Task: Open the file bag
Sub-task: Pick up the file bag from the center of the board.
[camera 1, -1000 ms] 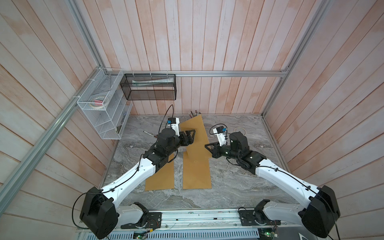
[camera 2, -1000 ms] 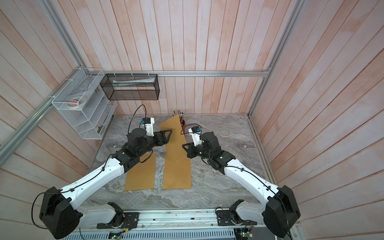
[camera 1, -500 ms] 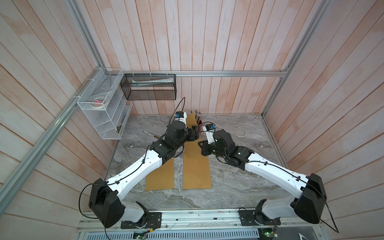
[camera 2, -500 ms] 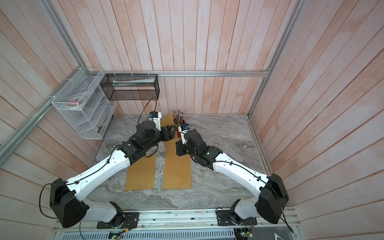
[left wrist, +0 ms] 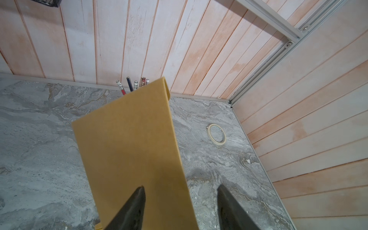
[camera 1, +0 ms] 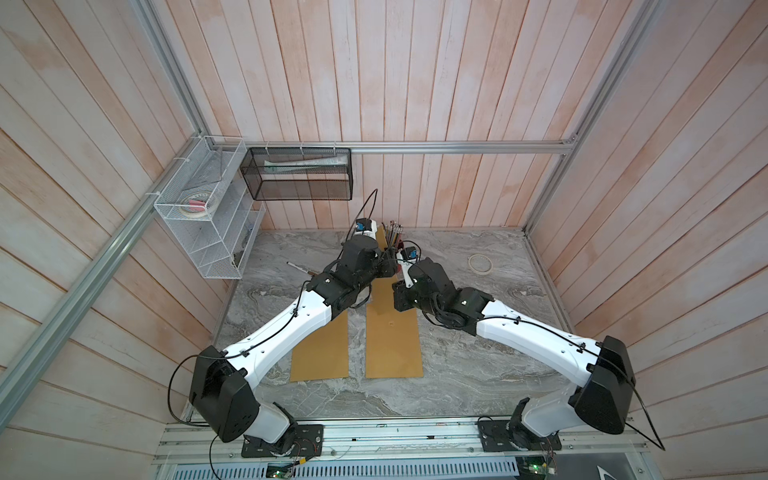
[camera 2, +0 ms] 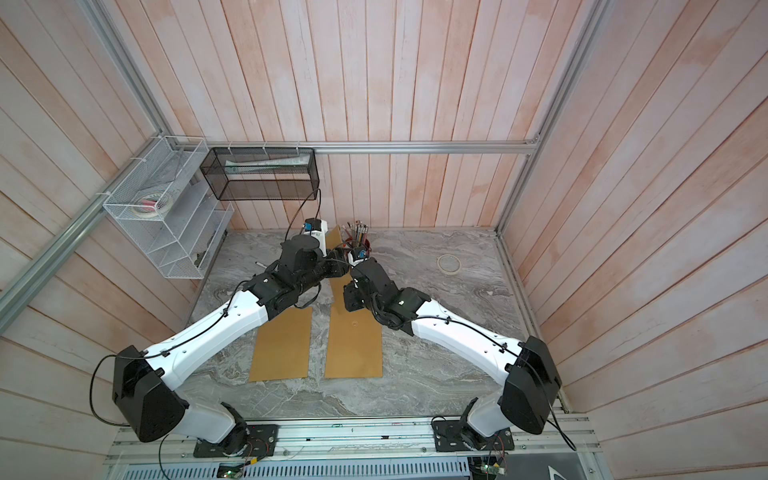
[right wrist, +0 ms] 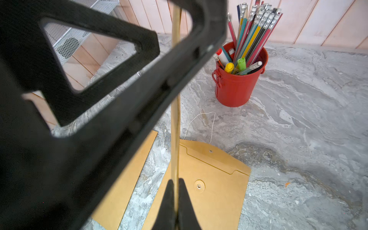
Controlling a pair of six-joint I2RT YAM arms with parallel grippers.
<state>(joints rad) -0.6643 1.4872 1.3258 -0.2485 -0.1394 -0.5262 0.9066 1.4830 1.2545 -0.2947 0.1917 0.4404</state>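
Observation:
A brown kraft file bag (camera 1: 392,340) lies flat at the middle of the table. Another kraft bag is held up above it. My right gripper (right wrist: 175,182) is shut on this held bag, which shows edge-on as a thin strip (right wrist: 175,119) between the fingertips. Below it are the flat bag's button (right wrist: 199,186) and its loose white string (right wrist: 199,121). My left gripper (left wrist: 180,192) is open, its jaws standing to either side of the held bag's side edge. In both top views the two wrists meet over the bag's far end (camera 2: 338,270).
A third kraft bag (camera 1: 320,353) lies left of the first. A red cup of pencils (right wrist: 239,87) stands at the back, behind the bags. A tape roll (camera 1: 481,264) lies at the back right. A white wire rack (camera 1: 208,216) and a black mesh basket (camera 1: 299,174) hang on the walls.
Both wrists have moved toward the back and together over the bag's far end, turning the held bag more edge-on. The left jaws have narrowed around the held bag's edge.

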